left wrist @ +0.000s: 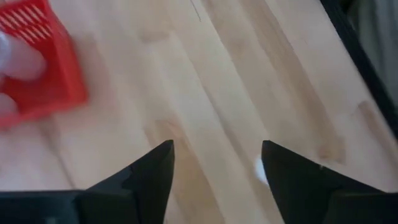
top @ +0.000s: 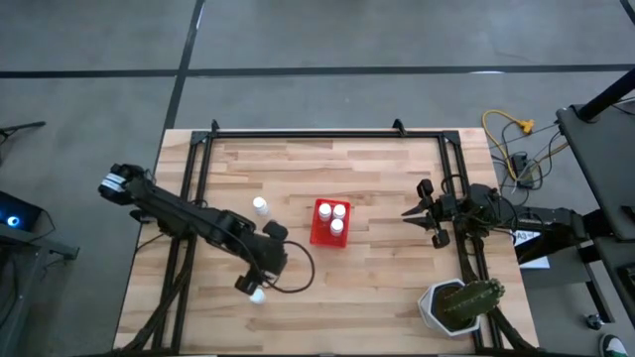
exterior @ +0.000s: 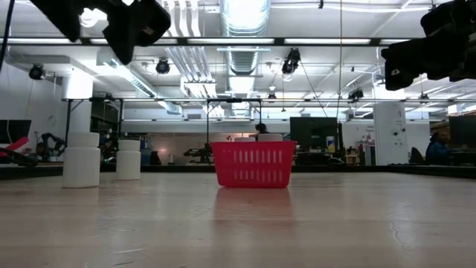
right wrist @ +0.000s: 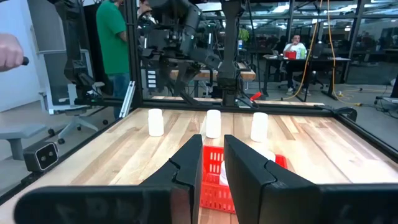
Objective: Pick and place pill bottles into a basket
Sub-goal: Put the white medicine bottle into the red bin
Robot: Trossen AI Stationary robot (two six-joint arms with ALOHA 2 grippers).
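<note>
The red basket (top: 319, 235) stands mid-table with three white pill bottles (top: 337, 226) upright in it; it also shows in the low view (exterior: 253, 164) and the left wrist view (left wrist: 43, 68). One bottle (top: 260, 206) stands on the table left of the basket. Another bottle (top: 257, 295) stands at the tip of my left gripper (top: 249, 286), which is open and raised above the table; a white patch of that bottle (left wrist: 260, 171) shows beside one finger. My right gripper (right wrist: 213, 146) waits right of the basket, with only a narrow gap between its fingers. The right wrist view shows three bottles (right wrist: 213, 123) standing beyond the basket.
A white pot with a green plant (top: 458, 305) stands at the table's near right corner. A black frame (top: 327, 134) runs along the table's far and side edges. Bare wood lies near of the basket. People (right wrist: 115, 37) are in the room beyond.
</note>
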